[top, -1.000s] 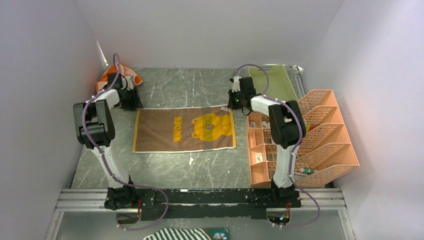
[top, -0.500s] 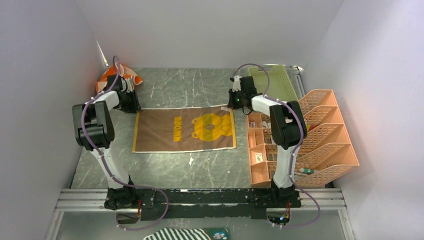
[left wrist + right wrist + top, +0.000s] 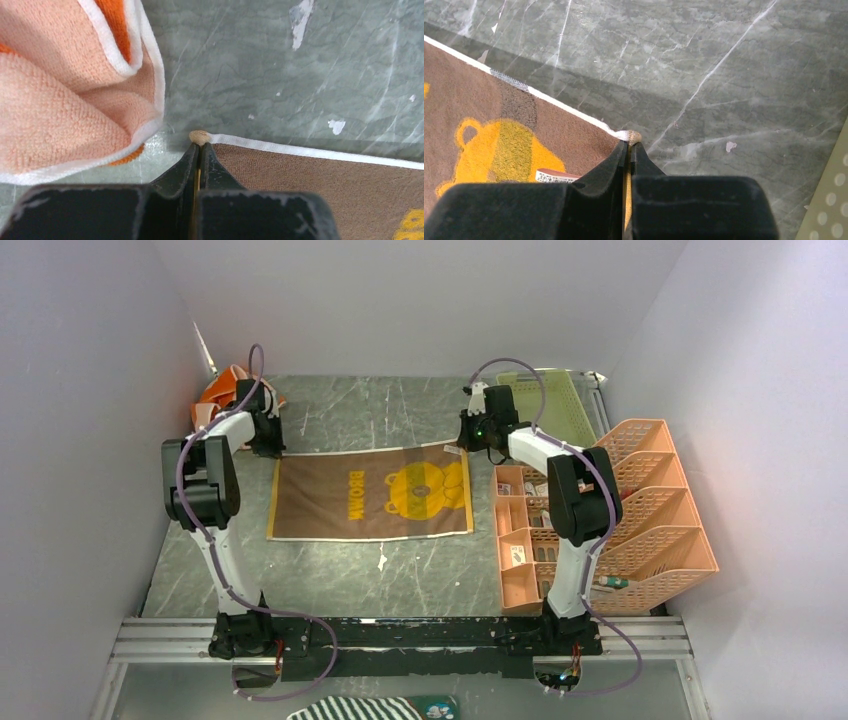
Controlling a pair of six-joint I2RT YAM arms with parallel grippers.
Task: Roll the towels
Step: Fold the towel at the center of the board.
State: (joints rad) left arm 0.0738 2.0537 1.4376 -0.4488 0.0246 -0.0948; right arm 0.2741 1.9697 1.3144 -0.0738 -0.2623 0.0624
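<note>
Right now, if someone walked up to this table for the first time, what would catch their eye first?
The brown towel with a yellow bear lies flat in the middle of the table, and the left gripper and right gripper are each shut on one of its far corners. A crumpled orange towel sits in the far left corner, and a peach organizer rack stands along the right edge.

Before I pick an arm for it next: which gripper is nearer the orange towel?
Left. The left gripper pinches the far-left corner of the brown towel, right beside the orange towel. The right gripper pinches its far-right corner, across the spread towel.
</note>
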